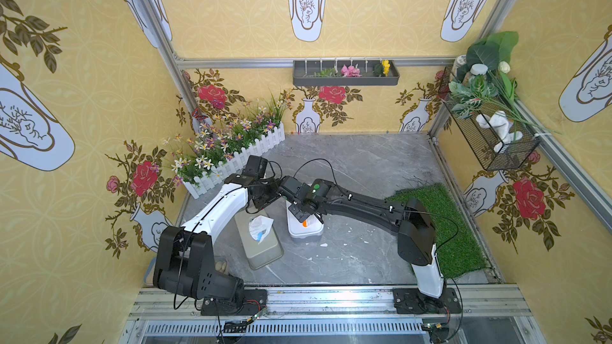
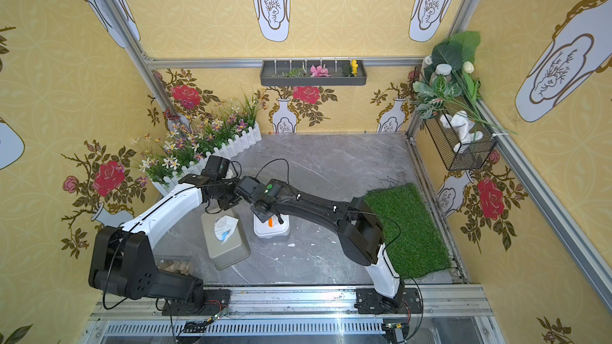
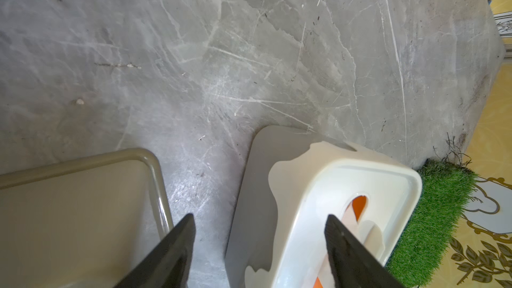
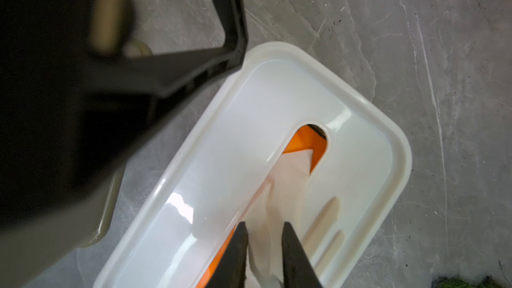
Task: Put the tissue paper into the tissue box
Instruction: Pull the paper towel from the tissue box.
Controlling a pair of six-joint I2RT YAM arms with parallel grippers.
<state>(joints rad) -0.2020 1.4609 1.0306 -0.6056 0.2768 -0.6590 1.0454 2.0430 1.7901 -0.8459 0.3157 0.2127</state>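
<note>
Left wrist view: the left hand (image 3: 260, 215) hangs wide open and empty over the grey worktop (image 3: 194, 51), above the gap between the olive box (image 3: 151, 162) and the white box (image 3: 318, 178). In both top views a crumpled white wad (image 1: 260, 228) with a blue bit sits on top of the olive box. The white box stands just beside the olive box without touching it, and a grass mat (image 1: 463, 249) lies further right. In the right wrist view the right hand (image 4: 264, 224) is at the white box's lid slot. The tissue (image 4: 291, 173) pokes out of that slot, with orange showing beneath it, and runs between the two narrowly parted fingers. Whether they pinch it I cannot tell.
</note>
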